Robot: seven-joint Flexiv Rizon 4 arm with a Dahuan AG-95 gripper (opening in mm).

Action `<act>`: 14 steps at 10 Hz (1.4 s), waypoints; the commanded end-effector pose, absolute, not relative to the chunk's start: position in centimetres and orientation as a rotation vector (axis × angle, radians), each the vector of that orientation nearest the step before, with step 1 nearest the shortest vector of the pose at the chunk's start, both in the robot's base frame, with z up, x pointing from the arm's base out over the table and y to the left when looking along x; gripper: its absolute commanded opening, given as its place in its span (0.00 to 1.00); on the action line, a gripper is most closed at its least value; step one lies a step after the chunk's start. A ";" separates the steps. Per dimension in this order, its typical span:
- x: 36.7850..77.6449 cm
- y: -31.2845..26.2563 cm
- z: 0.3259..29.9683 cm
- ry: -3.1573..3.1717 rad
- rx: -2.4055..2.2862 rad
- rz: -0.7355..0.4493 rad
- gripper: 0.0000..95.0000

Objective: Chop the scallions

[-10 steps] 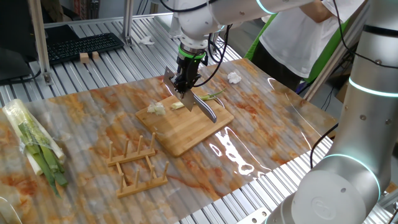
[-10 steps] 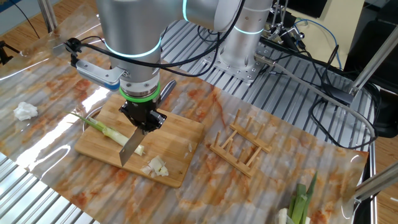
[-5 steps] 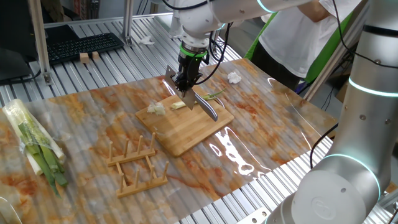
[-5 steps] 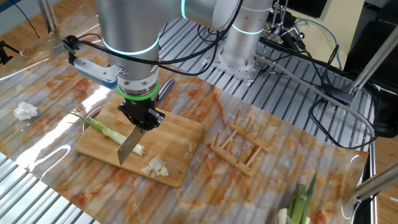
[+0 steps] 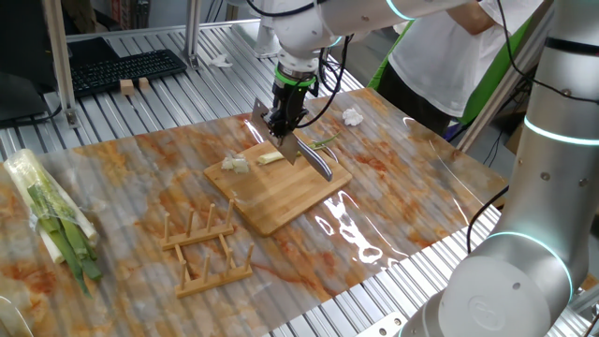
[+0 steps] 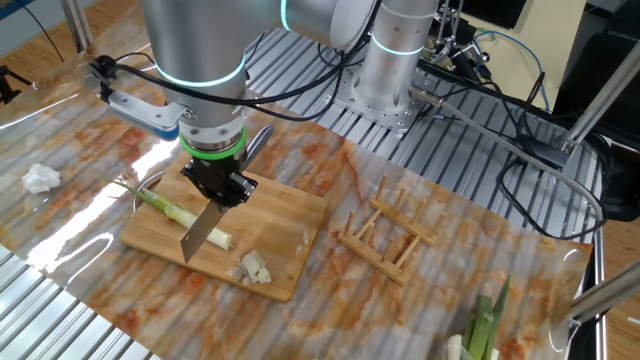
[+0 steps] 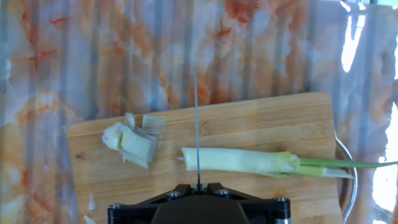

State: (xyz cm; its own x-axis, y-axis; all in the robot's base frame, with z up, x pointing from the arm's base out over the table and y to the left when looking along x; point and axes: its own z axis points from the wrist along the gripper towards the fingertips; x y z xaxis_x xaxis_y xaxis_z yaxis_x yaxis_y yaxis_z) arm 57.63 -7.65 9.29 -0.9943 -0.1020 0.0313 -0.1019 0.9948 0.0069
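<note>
My claw holds the knife over the scallion stalk on the cutting board.

From the hand view, the claw point(image 7: 198, 190) is clamped on a knife point(image 7: 197, 124) whose blade edge crosses the scallion stalk point(image 7: 242, 160) near its white cut end. The stalk lies lengthwise on the wooden cutting board point(image 7: 261, 121), its green tip past the board's edge. Chopped chunks point(image 7: 134, 142) sit on the board beyond the blade. Farther across the counter point(image 6: 470, 225) from the board stands a wooden rack point(image 6: 388, 235).

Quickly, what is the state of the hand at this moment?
Hand: closed, holding the knife above the scallion.
</note>
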 end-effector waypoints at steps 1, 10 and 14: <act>57.8 -8.5 8.6 -3.106 0.168 -0.011 0.00; 57.8 -8.6 7.8 -3.088 0.140 -0.024 0.00; 57.9 -8.3 7.0 -3.093 0.147 -0.014 0.00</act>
